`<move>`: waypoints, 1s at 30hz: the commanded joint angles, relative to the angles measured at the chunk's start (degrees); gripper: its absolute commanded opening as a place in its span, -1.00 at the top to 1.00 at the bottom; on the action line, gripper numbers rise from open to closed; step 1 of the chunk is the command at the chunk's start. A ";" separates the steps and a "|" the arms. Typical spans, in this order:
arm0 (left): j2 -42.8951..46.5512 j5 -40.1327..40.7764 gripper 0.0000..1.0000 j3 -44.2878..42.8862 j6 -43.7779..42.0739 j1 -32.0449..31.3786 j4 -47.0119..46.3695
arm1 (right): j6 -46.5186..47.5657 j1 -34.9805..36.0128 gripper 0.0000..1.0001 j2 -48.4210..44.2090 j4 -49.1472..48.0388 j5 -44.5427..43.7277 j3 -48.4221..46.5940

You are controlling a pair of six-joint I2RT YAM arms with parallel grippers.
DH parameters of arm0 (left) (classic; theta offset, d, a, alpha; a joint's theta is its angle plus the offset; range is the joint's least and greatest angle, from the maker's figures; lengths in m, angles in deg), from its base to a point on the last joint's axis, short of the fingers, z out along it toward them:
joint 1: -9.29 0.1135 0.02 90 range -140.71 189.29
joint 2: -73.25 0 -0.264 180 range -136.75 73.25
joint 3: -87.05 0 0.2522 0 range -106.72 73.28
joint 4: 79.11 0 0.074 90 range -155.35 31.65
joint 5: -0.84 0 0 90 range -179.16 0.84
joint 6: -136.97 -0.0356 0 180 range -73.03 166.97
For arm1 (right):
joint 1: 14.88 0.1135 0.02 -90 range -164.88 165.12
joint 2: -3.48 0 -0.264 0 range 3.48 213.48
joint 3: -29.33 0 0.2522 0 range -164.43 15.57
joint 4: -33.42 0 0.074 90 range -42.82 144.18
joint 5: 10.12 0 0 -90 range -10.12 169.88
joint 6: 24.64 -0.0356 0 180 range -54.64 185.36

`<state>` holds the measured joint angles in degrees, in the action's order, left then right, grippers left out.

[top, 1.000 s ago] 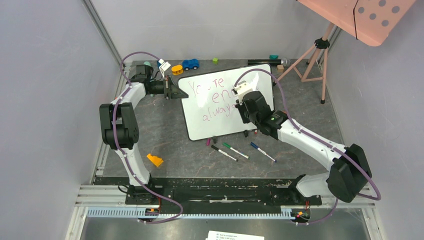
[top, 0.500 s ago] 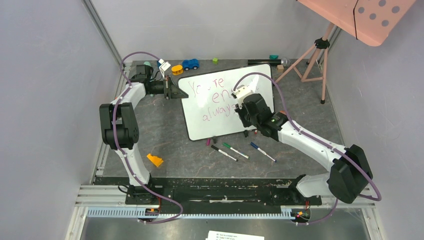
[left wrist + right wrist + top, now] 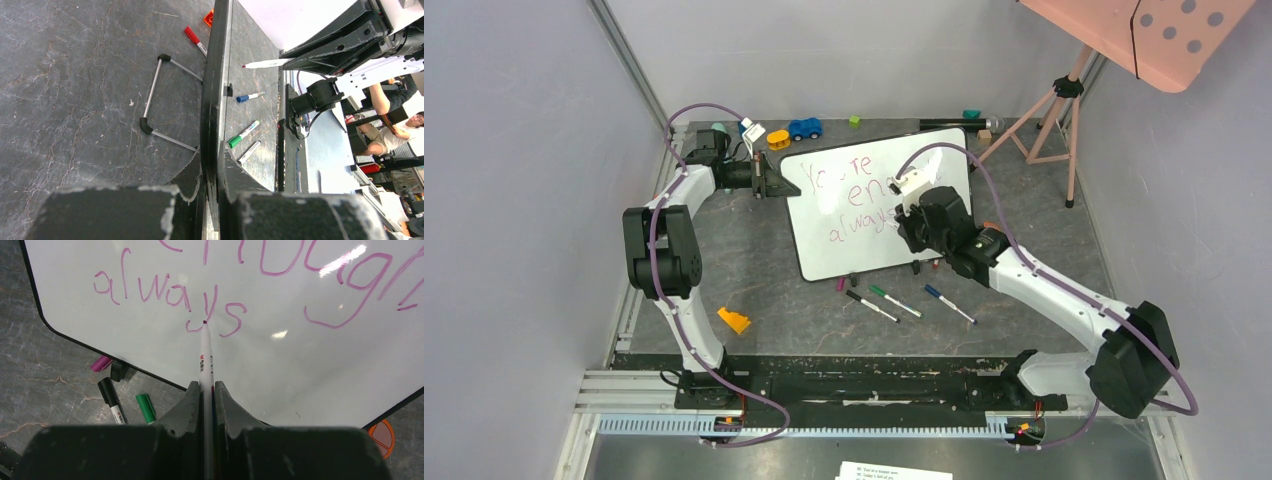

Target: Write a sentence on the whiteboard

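Now, nearest me: black marker (image 3: 871, 306), green marker (image 3: 894, 300), blue marker (image 3: 949, 304), just before the large glossy white black-framed whiteboard (image 3: 844, 255).
Right gripper (image 3: 205, 390): clenched on a white pink-tipped marker (image 3: 205, 352), tip at "always" in the pink handwritten sentence (image 3: 859, 222).
Left gripper (image 3: 210, 165): clamping the whiteboard's left edge.

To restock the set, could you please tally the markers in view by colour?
Black marker: 1
Green marker: 1
Blue marker: 1
Red marker: 1
Pink marker, in the right claw: 1
Total: 5, short pink piece left out
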<state>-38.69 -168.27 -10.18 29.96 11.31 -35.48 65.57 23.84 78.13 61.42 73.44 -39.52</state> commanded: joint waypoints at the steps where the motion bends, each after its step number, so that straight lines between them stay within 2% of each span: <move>1: -1.97 14.34 0.96 2.77 -10.54 -2.99 0.29 | -0.12 -0.40 1.00 -3.89 -1.83 -2.68 1.44; 7: -1.88 14.19 0.96 2.79 -10.59 -2.99 0.31 | -0.16 -0.84 1.00 -4.32 0.01 -8.70 1.83; 26: -2.01 14.25 0.96 2.78 -10.58 -2.99 0.28 | -0.12 -1.43 1.00 1.71 -0.01 -9.66 0.54; 30: -1.92 14.20 0.96 2.78 -10.59 -2.99 0.32 | -0.12 -1.55 1.00 0.59 0.12 -9.61 0.23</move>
<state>-38.67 -168.23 -10.18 29.96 11.31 -35.46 65.42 22.74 78.68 62.56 64.57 -37.86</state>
